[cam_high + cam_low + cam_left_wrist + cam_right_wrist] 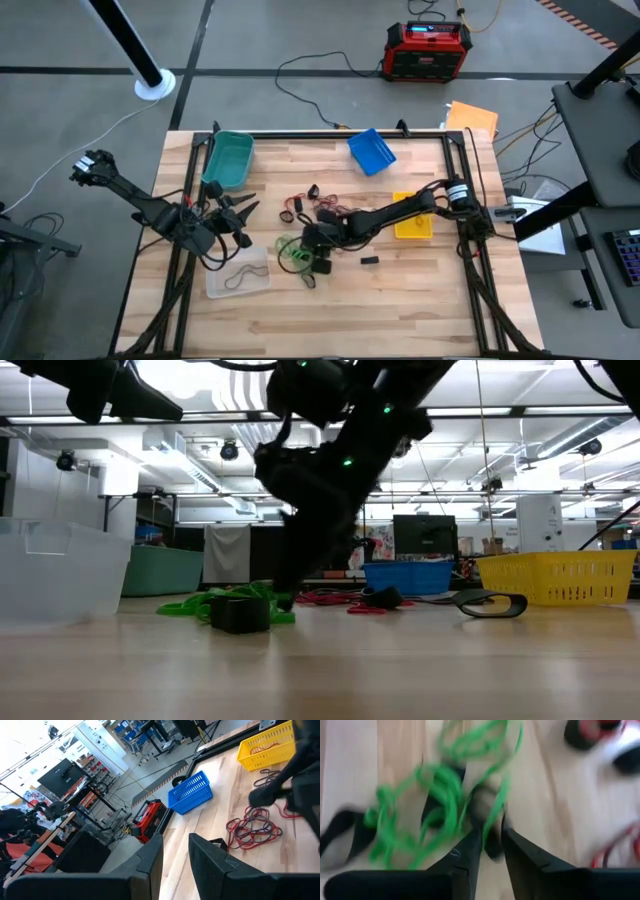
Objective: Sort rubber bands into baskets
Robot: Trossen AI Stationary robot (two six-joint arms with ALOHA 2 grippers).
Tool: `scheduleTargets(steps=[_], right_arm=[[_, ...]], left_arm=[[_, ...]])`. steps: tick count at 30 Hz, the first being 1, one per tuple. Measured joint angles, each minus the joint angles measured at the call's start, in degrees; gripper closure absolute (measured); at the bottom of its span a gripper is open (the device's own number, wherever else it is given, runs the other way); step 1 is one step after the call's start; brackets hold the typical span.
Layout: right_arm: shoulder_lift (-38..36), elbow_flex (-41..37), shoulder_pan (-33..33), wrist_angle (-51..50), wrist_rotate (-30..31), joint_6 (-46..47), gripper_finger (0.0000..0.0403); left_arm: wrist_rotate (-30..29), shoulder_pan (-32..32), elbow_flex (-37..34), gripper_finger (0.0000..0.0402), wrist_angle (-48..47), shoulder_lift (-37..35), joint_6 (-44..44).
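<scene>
A tangle of bright green rubber bands (292, 255) lies on the table's middle, and it also shows in the low view (225, 603). My right gripper (308, 240) is down in this tangle, its fingers nearly together around a green strand (492, 832). Red bands (293, 208) and black bands (325, 212) lie just beyond. The teal basket (228, 158), blue basket (371, 150), yellow basket (412, 226) and clear basket (238, 273), which holds a dark band, stand around them. My left gripper (240, 215) hovers open and empty between the teal and clear baskets. My right gripper has yet to pinch a strand of the green tangle (496, 802) between its two fingertips. It comes from above, slanting from the table's right. The tangle (190, 606) lies on the table; blur hides how many strands are between the fingertips.
A small black block (370, 260) lies right of the green tangle, and another dark piece (240, 614) sits against the tangle's near side. A black loop (490, 603) lies before the yellow basket. A red power unit (428, 50) stands on the floor beyond the table.
</scene>
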Motion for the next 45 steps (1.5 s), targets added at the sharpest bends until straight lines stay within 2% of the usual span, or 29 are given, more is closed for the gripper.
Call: scheduleTargets(steps=[3,7,12,16,22,26,37,45], right_arm=[[-1.69,-0.04,0.43,-4.82,-0.12,2.28,0.0333],[-4.06,-0.04,0.32,-5.59,0.05,3.98,0.0319],[-4.46,-0.03,-0.25,-0.45,1.06,2.61,0.028],[-3.54,0.02,-0.48,3.67,1.08,-1.92,0.0251],[-0.69,0.0,-0.42,8.05,1.42,-5.74,0.0235],[0.37,0.0,-0.44,8.26,2.43,-6.54,0.0241],[0.66,-0.02,-0.44,7.63,1.95,-7.34,0.0292],[3.15,-0.04,-0.42,7.54,1.92,-7.32,0.0309]], left_arm=[[0.0,0.0,0.0,0.0324,0.01,0.0,0.0],[0.0,0.0,0.0,0.0324,0.04,0.0,-0.01],[0.02,0.0,0.0,0.0324,0.02,0.0,-0.02],[0.02,0.01,0.0,0.0324,0.02,0.0,-0.02],[0.05,0.0,0.0,0.0324,0.03,0.0,-0.34],[0.09,0.01,0.0,0.0324,0.04,0.0,-0.67],[0.11,0.02,0.0,0.0324,0.02,0.0,-1.32],[0.11,0.02,0.0,0.0324,0.02,0.0,-1.33]])
